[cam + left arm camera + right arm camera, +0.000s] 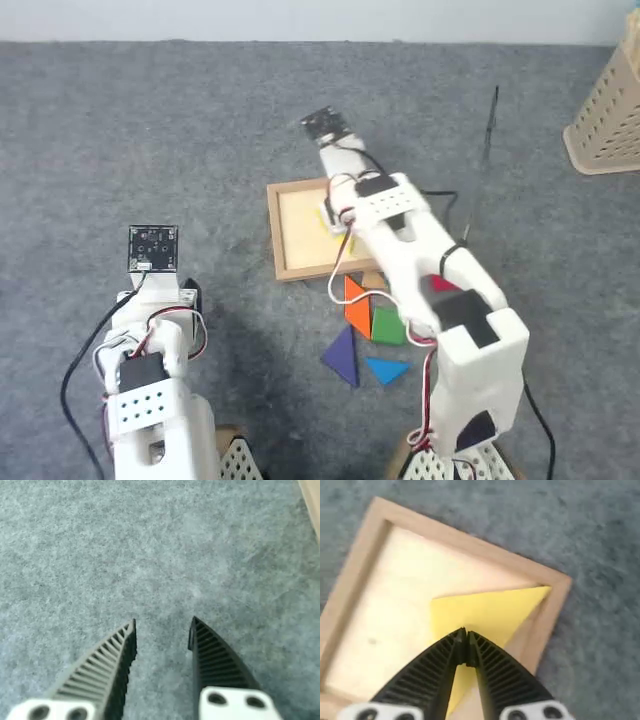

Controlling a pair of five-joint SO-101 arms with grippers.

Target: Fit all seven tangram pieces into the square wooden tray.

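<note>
The left gripper is held nearest, over grey carpet, jaws parted around nothing. Beyond it, a purple wooden triangle, blue triangle, green piece and orange triangle are seen loose. Farthest, one flat yellow triangle is lodged in a corner of the square wooden tray, under the right gripper, jaws closed. Most fitting is judged undone.

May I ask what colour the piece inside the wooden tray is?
The triangular tangram piece is yellow, clearest in the right wrist view.
</note>
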